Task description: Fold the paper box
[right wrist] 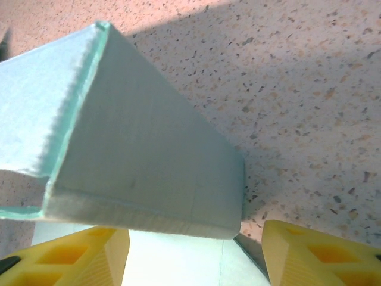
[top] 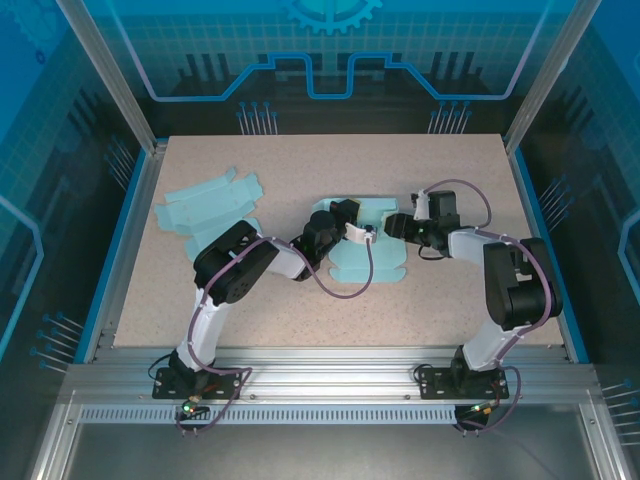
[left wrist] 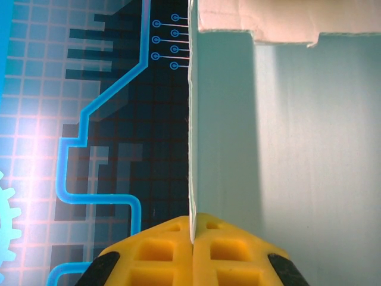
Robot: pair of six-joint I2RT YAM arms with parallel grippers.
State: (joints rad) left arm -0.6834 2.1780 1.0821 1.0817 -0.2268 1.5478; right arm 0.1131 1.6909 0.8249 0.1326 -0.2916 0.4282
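Pale teal paper box [top: 372, 262], part-folded at the middle of the table [top: 250, 330]: left gripper [left wrist: 192, 241] pinched tight on its thin edge, right gripper [right wrist: 193, 253] fingers apart astride a folded flap; advise holding the left pinch steady while the right presses the crease square.

Mounted above and behind the two arm bases, the top external camera looks down and forward across the whole speckled surface [top: 300, 310]. The left wrist camera sits tight behind the left gripper [left wrist: 192, 235]. It faces roughly level along a raised panel of the paper box [left wrist: 286, 149] toward a blue circuit-patterned enclosure wall [left wrist: 89, 149]. The right wrist camera, just as close, peers down past the right gripper [right wrist: 193, 253] onto a box flap and the surface. All three views share the box at mid-surface.
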